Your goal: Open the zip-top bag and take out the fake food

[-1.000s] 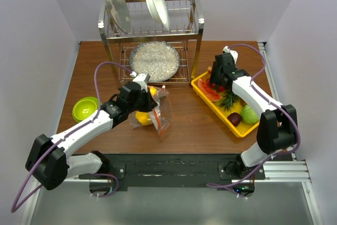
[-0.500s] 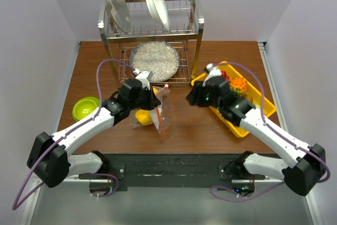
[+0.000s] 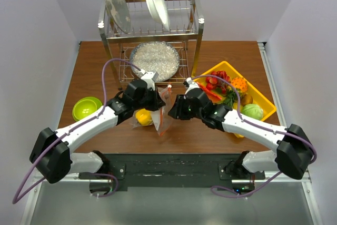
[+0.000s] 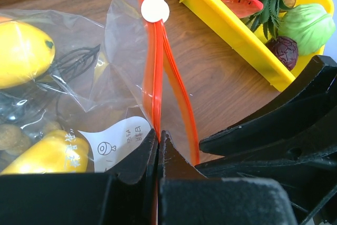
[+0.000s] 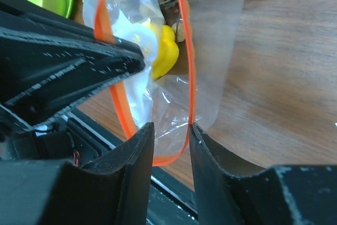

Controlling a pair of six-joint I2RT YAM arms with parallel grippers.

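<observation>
Brown tabletop (image 3: 195, 133), and just off its centre toward 9 o'clock lies the bag (image 3: 164, 110), food (image 3: 143, 117) not yet out. Its mouth points to 3 o'clock; the zipper (image 4: 156, 77) edge, its long axis as I read it, runs roughly 12 to 6. My left gripper (image 4: 159, 140) is pinched tight on one lip. My right gripper (image 5: 171, 130) has jaws narrowly parted round the other lip, not clamped. I'm at the opening step: next I'd clamp right, then pull toward 3 o'clock, the tray (image 3: 266, 105) side.
</observation>
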